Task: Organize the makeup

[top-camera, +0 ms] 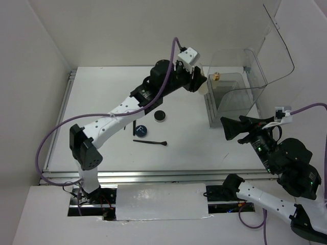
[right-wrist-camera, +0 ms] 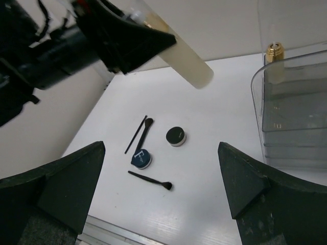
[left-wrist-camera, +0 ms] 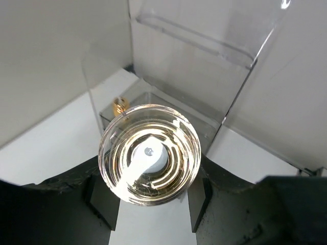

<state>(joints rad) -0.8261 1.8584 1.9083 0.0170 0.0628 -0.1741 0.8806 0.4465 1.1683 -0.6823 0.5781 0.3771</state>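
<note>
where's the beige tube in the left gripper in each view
top external: beige tube upper centre, just left of the clear organizer
left wrist: beige tube dead centre, seen end-on
right wrist: beige tube top centre, slanting
shared landmark: gold cap in the organizer, in all three

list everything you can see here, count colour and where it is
beige tube: 1, beige, gripped in the left hand, in the air near the organizer
gold-capped tube: 1, pale with gold cap, upright inside the organizer
black compact: 1, black, on the table, mid-table
blue compact: 1, dark blue, on the table beside the black one, apart
thin brushes: 3, black, flat on the table around the blue compact
organizer: 1, clear plastic, far right of the table
table: 1, white
left hand: 1, black, closed on the beige tube
right hand: 1, black, open, empty, next to the organizer
</note>
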